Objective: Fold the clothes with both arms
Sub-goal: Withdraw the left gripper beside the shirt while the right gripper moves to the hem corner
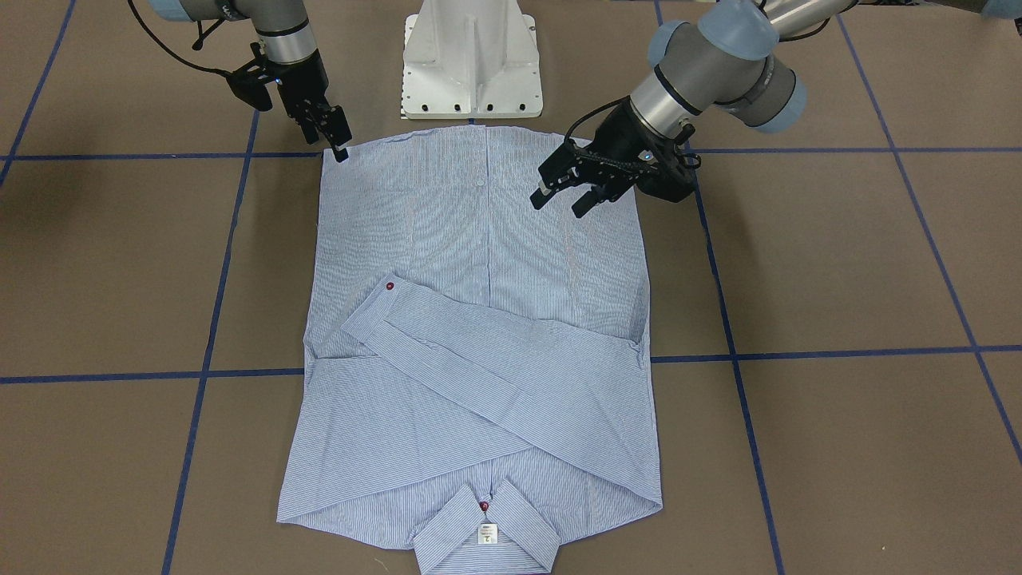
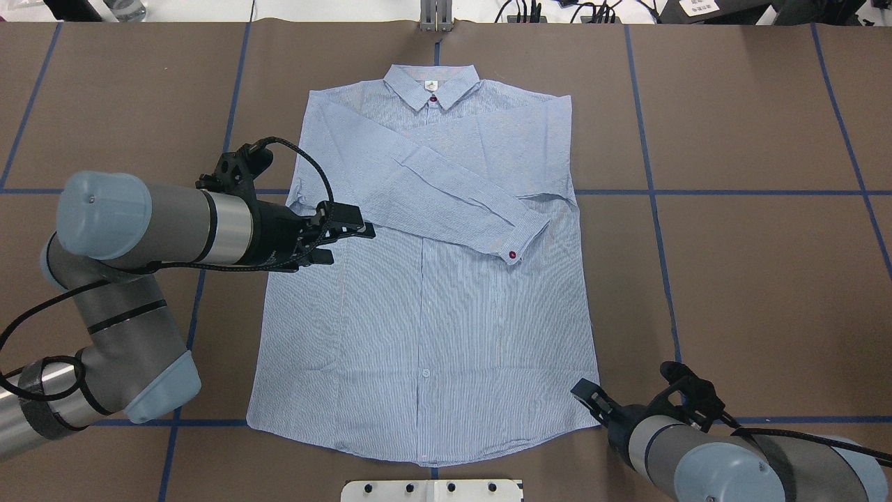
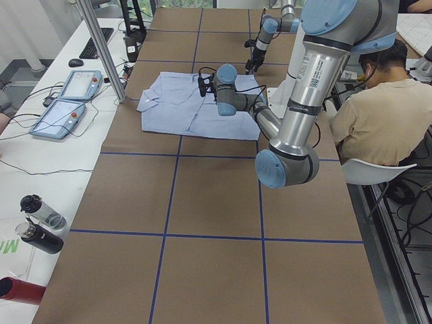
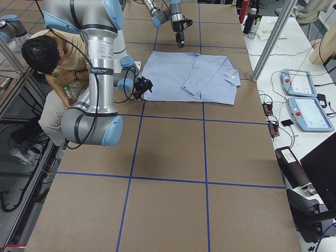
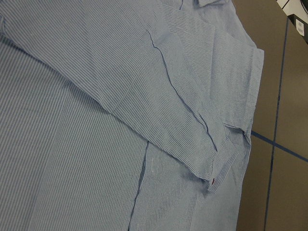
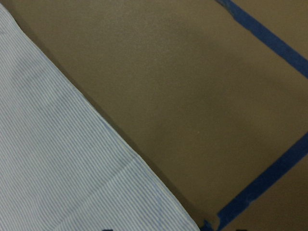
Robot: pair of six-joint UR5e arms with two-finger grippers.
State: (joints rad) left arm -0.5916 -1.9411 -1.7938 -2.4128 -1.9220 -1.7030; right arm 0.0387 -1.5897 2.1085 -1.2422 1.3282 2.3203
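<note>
The clothes are one light-blue striped shirt (image 1: 479, 263) (image 2: 432, 314) lying flat on the brown table, collar (image 2: 432, 87) far from the robot. Both sleeves are folded across the chest, and a cuff with a red button (image 2: 513, 254) lies on top. My left gripper (image 1: 559, 204) (image 2: 348, 244) hovers open over the shirt's left side, holding nothing. My right gripper (image 1: 339, 148) (image 2: 582, 392) sits low at the hem corner on the robot's right. Its jaws look open, and the right wrist view shows that corner (image 6: 57, 168) lying on the table.
The white pedestal base (image 1: 471, 64) stands just behind the hem. Blue tape lines (image 2: 651, 195) cross the table. A person (image 3: 378, 115) sits beside the robot. Two teach pendants (image 3: 67, 101), a metal pole (image 3: 101, 47) and bottles (image 3: 40, 223) line the far table edge.
</note>
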